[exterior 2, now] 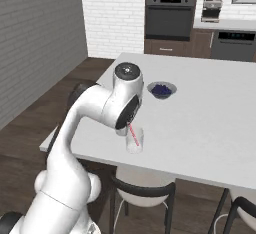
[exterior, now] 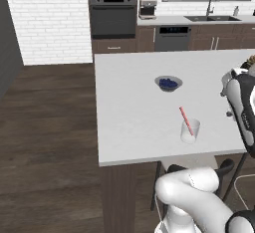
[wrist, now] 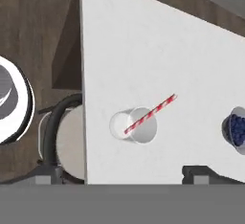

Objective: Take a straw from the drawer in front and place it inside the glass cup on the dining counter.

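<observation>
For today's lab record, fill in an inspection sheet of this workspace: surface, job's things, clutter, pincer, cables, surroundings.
Surface: white dining counter, bare around the items.
Job's things: straw leaning inside the glass cup, top end over the rim.
Clutter: grey bowl farther back on the counter.
Pincer: open, holding nothing, tips above the counter.
Cables: nothing seen.
Surroundings: oven, coffee machine, sink, stools, wood floor.

A grey bowl (exterior: pixel 168 83) (berries inside) sits before the wall oven (exterior: pixel 113 17).
</observation>
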### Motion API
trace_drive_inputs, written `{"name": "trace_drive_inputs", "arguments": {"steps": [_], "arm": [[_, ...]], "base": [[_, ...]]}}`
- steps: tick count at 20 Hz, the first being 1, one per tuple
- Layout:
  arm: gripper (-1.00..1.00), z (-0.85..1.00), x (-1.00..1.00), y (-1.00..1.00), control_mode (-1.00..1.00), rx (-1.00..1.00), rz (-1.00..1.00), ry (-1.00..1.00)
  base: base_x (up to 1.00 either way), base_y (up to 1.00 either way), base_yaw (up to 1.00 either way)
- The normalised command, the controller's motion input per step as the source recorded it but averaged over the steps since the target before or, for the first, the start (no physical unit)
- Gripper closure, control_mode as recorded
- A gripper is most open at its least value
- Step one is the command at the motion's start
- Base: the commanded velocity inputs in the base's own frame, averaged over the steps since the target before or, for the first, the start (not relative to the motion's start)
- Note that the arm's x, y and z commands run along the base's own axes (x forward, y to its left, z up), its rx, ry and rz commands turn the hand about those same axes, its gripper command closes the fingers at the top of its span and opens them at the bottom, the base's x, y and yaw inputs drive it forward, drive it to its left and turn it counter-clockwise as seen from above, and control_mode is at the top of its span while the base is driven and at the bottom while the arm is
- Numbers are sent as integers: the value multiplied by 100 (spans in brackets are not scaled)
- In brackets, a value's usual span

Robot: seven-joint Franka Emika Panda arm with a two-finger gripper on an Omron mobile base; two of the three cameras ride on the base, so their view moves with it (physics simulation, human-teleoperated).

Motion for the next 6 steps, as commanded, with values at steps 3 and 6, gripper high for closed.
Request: {"name": "trace_drive_inputs", "arguments": {"steps": [3, 6], "arm": [[-100, -16, -50, 60, -100, -62, -8, 2], [-100, -27, -6, 60, -100, -52, -4, 16]], "base": [[0, 0, 0], [0, 0, 0]]}}
